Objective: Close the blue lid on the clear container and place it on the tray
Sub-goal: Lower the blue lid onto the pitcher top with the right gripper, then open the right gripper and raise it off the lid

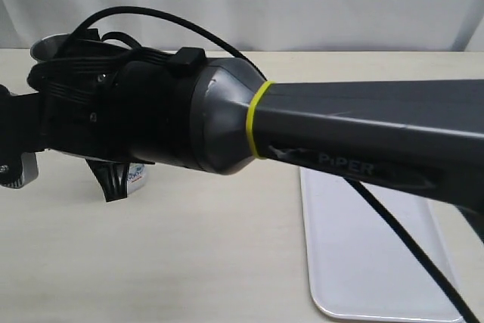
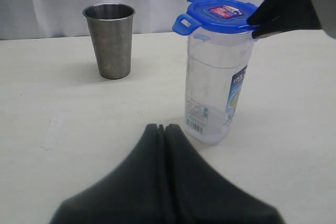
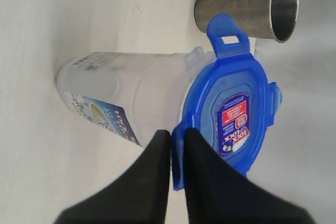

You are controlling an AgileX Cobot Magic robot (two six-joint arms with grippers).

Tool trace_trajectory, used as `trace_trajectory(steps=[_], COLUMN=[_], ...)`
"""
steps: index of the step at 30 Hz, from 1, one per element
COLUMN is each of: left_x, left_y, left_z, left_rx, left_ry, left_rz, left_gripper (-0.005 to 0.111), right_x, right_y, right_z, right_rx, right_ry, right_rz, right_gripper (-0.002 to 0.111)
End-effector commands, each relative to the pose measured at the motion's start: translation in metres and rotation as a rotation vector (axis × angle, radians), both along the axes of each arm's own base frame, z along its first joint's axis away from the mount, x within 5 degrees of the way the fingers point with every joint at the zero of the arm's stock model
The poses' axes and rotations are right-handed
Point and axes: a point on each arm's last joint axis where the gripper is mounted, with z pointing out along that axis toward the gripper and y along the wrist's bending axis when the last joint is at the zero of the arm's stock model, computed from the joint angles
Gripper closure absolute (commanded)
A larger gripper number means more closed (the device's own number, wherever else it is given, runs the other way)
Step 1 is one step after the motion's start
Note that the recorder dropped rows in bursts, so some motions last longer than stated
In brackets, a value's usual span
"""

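Observation:
The clear container (image 2: 215,87) stands upright on the table with the blue lid (image 2: 218,14) sitting on its mouth. One side flap of the lid sticks out level. My right gripper (image 3: 177,132) reaches in from the side, its two black fingers closed on a side flap of the blue lid (image 3: 231,114) above the clear container (image 3: 131,87). My left gripper (image 2: 161,127) is shut and empty, well above the table just in front of the container. In the exterior view the right arm hides nearly all of the container; only a bit of its label (image 1: 138,175) shows. The tray (image 1: 363,262) lies at the front right.
A grey metal cup (image 2: 110,40) stands upright behind and to the side of the container; its rim (image 1: 45,45) peeks out at the far left of the exterior view. A white curtain backs the table.

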Motion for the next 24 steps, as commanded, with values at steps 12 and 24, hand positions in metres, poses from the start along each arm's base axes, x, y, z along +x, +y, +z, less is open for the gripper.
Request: trace_trajectory(steps=[12, 24], left_x=[0.0, 0.0], left_y=[0.0, 0.0], left_z=[0.0, 0.0], left_rx=[-0.003, -0.003], left_ry=[-0.01, -0.01], left_rz=[0.005, 0.005], left_gripper=[0.107, 0.107], right_x=[-0.002, -0.02], right_y=[-0.005, -0.024], right_z=[0.005, 0.084], right_rx=[-0.006, 0.647], right_ry=[0.019, 0.27], right_rz=[-0.037, -0.327], right_gripper=[0.07, 0.07])
